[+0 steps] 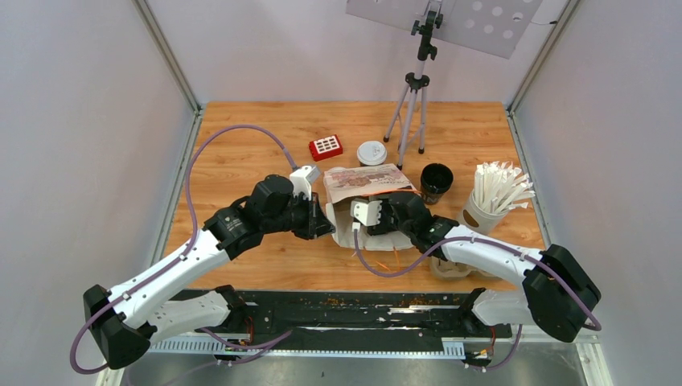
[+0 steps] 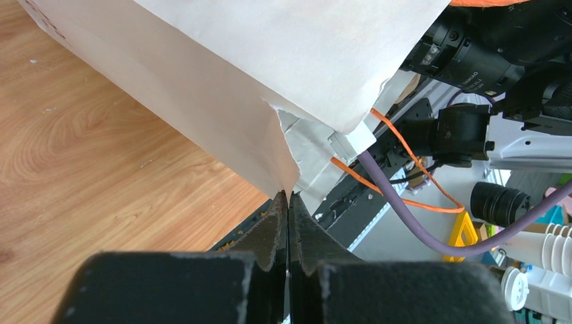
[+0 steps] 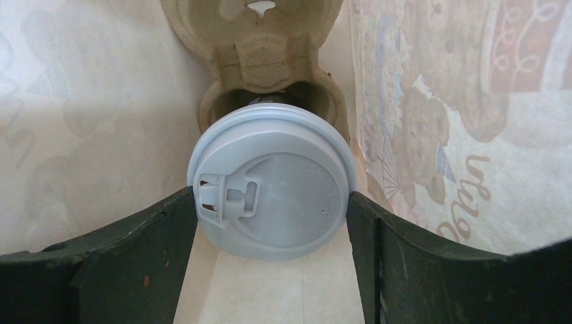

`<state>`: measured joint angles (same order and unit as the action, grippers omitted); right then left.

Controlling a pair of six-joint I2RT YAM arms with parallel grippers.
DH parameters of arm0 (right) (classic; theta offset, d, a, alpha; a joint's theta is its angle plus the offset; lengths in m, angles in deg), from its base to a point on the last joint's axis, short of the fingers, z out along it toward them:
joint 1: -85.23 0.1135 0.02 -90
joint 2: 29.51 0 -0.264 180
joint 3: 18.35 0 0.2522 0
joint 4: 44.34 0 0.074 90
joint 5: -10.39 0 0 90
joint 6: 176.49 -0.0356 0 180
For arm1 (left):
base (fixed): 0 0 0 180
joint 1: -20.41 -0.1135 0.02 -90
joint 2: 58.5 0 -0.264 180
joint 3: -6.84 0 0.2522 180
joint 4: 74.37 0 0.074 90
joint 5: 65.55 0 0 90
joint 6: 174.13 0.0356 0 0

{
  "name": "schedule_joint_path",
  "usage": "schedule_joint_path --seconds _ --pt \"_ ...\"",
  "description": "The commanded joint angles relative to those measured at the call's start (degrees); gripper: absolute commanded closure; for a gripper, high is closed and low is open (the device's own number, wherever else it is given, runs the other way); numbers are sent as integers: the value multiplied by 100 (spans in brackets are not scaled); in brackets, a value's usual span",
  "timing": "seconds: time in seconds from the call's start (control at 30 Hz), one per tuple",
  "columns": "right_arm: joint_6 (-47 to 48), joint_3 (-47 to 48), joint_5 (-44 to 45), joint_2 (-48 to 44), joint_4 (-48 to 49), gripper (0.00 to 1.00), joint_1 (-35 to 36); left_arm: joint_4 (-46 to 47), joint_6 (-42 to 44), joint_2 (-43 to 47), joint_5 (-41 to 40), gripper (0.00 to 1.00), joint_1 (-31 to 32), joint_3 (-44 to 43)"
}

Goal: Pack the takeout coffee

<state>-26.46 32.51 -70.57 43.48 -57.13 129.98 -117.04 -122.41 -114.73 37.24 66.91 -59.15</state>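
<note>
A printed white paper bag [image 1: 366, 181] lies on its side mid-table, mouth toward me. My left gripper [image 2: 289, 197] is shut on the corner edge of the bag [image 2: 222, 101] at its mouth. My right gripper [image 3: 272, 196] reaches inside the bag, its fingers [image 3: 168, 229] pressed on both sides of the white lid of a takeout coffee cup [image 3: 270, 182]. That cup sits in a pocket of the moulded cardboard tray [image 3: 260, 47] deep in the bag. A second black cup [image 1: 436, 180] stands open, with no lid, right of the bag. A coffee cup with its white lid [image 1: 371, 152] on stands behind the bag.
A white cup of wrapped straws [image 1: 490, 197] stands at the right. A red box [image 1: 326, 147] lies behind the bag. A tripod [image 1: 412, 104] stands at the back. Orange bag handles [image 2: 405, 169] hang near the table's front edge.
</note>
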Motion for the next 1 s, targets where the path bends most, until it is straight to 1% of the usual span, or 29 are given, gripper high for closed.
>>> schedule_joint_path --seconds 0.0,0.07,0.4,0.67,0.97 --pt "-202 61 -139 -3 -50 22 -63 208 -32 137 89 100 29 -174" --pt "-206 87 -137 -51 -74 21 -63 218 -31 128 107 100 28 -174" --pt "-206 542 -180 -292 -1014 14 -50 241 -15 86 100 100 31 -218" --pt "-196 775 -227 -404 -1407 12 -9 177 -21 88 45 100 27 -226" --pt "-227 1025 -350 -602 -2157 10 39 172 -15 60 47 100 30 -277"
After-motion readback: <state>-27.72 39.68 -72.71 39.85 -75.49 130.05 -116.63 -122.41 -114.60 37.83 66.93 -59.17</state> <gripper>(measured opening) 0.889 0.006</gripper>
